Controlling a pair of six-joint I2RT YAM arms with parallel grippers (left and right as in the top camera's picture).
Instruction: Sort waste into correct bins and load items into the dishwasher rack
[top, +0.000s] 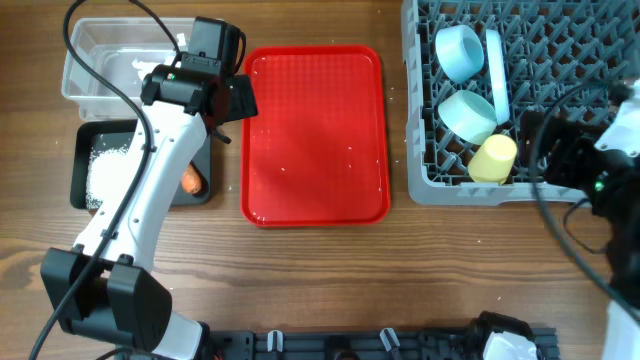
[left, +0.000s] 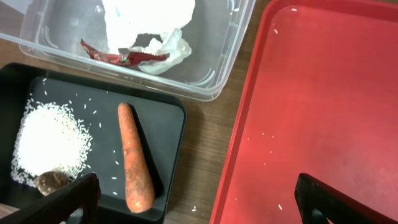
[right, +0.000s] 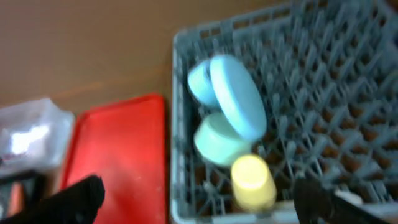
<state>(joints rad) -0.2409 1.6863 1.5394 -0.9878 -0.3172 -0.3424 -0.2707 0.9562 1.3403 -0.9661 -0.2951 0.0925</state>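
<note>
The clear tub (left: 230, 56) holds the white napkin (left: 146, 25) and the red wrapper (left: 121, 56). The black tray (left: 171, 118) holds the carrot (left: 134, 158), the rice (left: 50, 143) and the brown lump (left: 51, 182). My left gripper (left: 199, 199) is open and empty, above the gap between the black tray and the red tray (top: 230, 112). The grey rack (top: 560, 60) holds two blue bowls (top: 458, 50) (top: 468, 113), the plate (top: 497, 75) on edge and the yellow cup (top: 493, 158). My right gripper (right: 199, 202) is open and empty above the rack's front edge, near the cup (right: 252, 180). No spoon shows.
The red serving tray (top: 315, 135) lies between the bins and the rack, with a few rice grains on it. A few grains lie on the wood beside the black tray. The right wrist view is blurred.
</note>
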